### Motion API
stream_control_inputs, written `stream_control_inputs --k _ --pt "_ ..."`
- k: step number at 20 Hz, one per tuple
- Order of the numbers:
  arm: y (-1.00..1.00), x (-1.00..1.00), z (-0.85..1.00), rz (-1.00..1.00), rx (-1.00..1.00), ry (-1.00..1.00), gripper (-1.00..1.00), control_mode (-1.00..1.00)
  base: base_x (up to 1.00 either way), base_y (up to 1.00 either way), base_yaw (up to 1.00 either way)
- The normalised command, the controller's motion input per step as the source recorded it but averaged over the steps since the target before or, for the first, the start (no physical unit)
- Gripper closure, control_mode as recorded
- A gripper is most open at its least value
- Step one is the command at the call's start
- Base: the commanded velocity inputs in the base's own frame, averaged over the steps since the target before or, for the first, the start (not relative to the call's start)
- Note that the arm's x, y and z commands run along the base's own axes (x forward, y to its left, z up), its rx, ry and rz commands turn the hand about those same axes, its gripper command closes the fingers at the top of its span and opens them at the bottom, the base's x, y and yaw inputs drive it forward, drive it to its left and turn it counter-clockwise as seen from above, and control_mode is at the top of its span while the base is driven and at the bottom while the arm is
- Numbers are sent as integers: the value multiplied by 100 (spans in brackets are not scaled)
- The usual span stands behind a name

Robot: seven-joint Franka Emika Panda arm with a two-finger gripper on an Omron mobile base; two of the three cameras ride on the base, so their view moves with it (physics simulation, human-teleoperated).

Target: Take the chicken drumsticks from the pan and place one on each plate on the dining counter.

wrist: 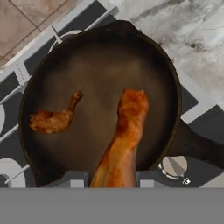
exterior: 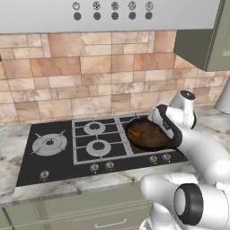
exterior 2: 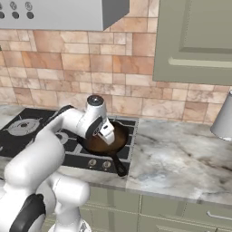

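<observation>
Arm: bent forward over the hob (exterior: 90, 143), hand pointing down above the pan (wrist: 100, 61).
Gripper (wrist: 113, 181): above the pan's near side; fingers clamped on the meaty end of one drumstick (wrist: 124, 140).
Held drumstick: runs from between the fingertips toward the pan's centre, bone end farthest from the fingers.
Second drumstick (wrist: 54, 118): lies on the pan floor, well apart from the fingers and the held piece.
Pan: sits on the hob's right burner, handle (exterior 2: 118, 166) toward the near edge, beside the marble worktop (exterior 2: 181, 154).
Pan contents: the second drumstick.
</observation>
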Motion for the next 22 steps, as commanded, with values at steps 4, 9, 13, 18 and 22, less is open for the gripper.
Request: stream_control_inputs --k 4,9,13,18,22 --pt "52 -51 100 1 0 0 100 -100 0 0 0" --pt "36 -18 73 1 -1 0 100 -100 0 0 0" --pt "0 0 14 12 0 -5 100 -100 0 0 0" --pt "2 -1 0 17 -2 -5 100 -100 0 0 0" --pt "0 0 0 0 0 0 100 100 -35 15 54"
